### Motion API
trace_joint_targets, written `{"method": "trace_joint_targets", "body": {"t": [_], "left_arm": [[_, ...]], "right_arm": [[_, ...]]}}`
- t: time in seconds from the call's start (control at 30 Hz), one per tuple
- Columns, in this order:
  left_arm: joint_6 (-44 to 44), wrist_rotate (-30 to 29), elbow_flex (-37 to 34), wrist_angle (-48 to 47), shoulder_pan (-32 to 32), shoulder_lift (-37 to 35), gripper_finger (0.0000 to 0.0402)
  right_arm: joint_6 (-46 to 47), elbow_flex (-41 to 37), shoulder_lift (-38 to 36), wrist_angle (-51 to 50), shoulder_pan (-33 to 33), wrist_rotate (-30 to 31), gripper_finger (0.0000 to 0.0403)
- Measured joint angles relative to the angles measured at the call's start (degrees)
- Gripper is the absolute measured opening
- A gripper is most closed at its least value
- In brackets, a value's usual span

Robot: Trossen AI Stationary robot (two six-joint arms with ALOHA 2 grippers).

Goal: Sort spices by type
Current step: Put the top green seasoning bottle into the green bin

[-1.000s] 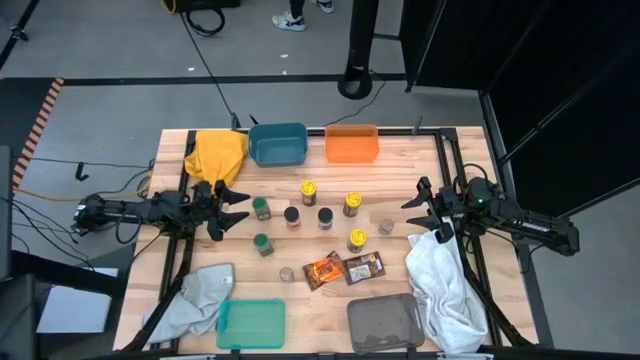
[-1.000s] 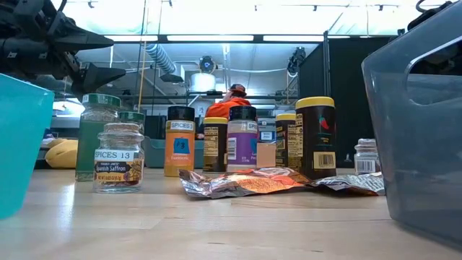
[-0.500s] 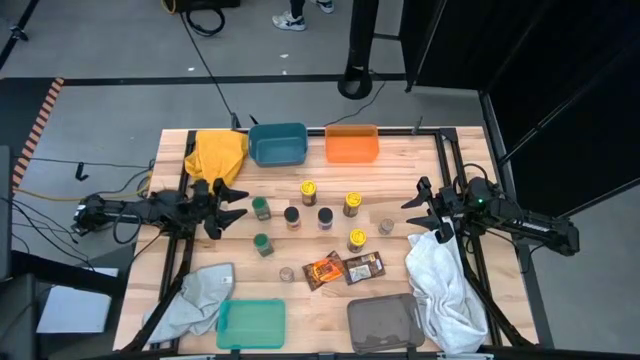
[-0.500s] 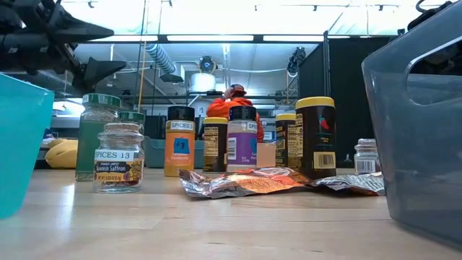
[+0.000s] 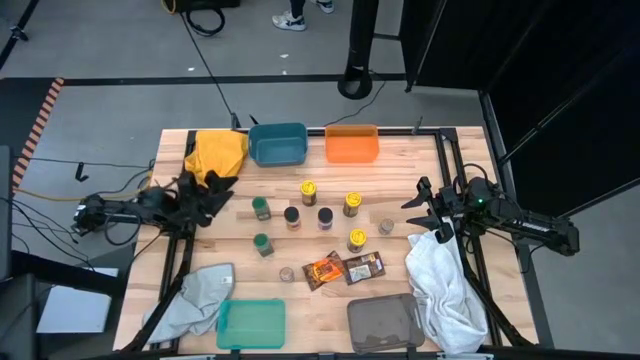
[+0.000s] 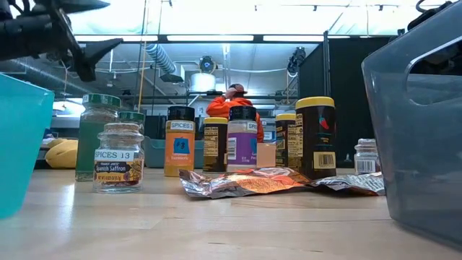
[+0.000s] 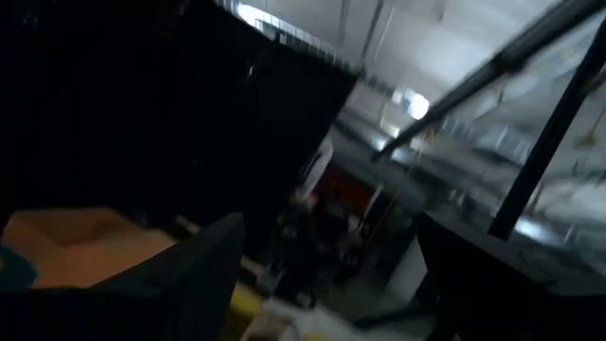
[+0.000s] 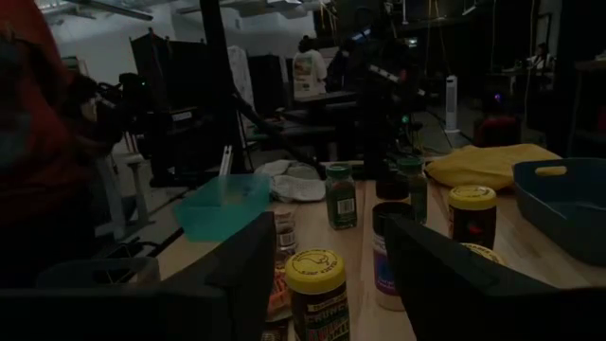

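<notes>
The spices stand upright on their bases mid-table: green-lidded jars, yellow-lidded jars, dark-lidded jars and clear jars. An orange packet and a brown packet lie flat nearer the front. My left gripper hovers open at the table's left, tipped upward, above and left of the jars. My right gripper is open at the right, pointing level toward the jars, apart from them.
A blue bin and an orange bin stand at the far edge beside a yellow cloth. At the near edge are a teal tray, a grey tray, a grey cloth and a white cloth.
My left gripper has tipped its fingers upward and risen, drawing back a little toward the table's left edge, still open. The jars and packets have not moved.
</notes>
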Motion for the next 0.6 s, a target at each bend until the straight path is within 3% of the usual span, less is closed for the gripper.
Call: {"method": "trace_joint_targets", "body": {"t": [0.33, 0.6], "left_arm": [[-10.45, -0.43, 1.47, 7.82, 0.00, 0.00, 0.0321], [-10.61, -0.65, 1.57, 17.85, 0.00, -0.02, 0.0321]], "right_arm": [[0.00, 0.01, 0.00, 0.00, 0.00, 1.60, 0.0206], [-0.01, 0.01, -0.01, 0.56, -0.06, 2.57, 0.0206]]}}
